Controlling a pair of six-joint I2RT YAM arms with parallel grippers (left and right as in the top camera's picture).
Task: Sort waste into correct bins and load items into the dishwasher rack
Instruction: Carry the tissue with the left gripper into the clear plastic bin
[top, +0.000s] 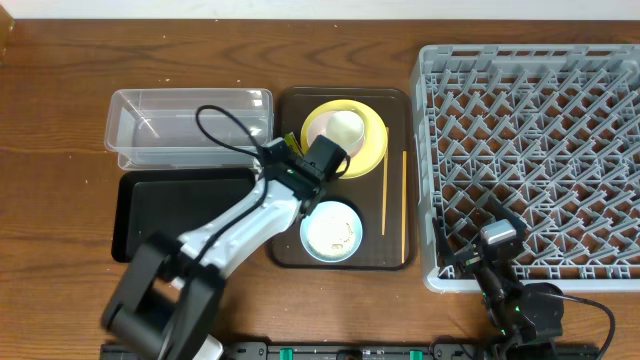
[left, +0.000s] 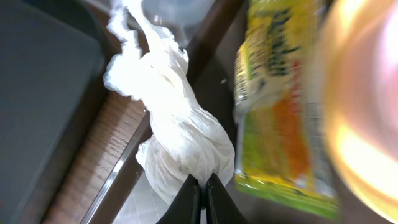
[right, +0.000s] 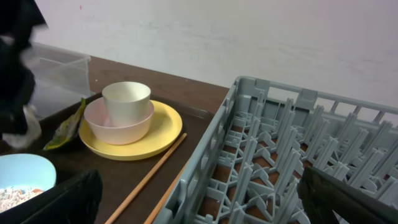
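I find the left claw (left: 202, 198) clamped on the crumpled white tissue (left: 174, 124), which lies across the brown serving tray's (top: 365, 255) 9 o'clock rim. The snack wrapper (left: 273, 112) lies just beside the tissue at 3 o'clock (its print is blurred). The right claw (right: 205, 205) stands apart, holding nothing, over the dishwasher rack's (top: 540, 150) 7 o'clock corner.

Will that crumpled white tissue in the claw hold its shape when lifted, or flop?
Probably flops: the crumpled white tissue spreads in soft twisted folds beyond the left claw. Likely very light, being thin and airy. It might slip out, since only a small edge looks pinched.
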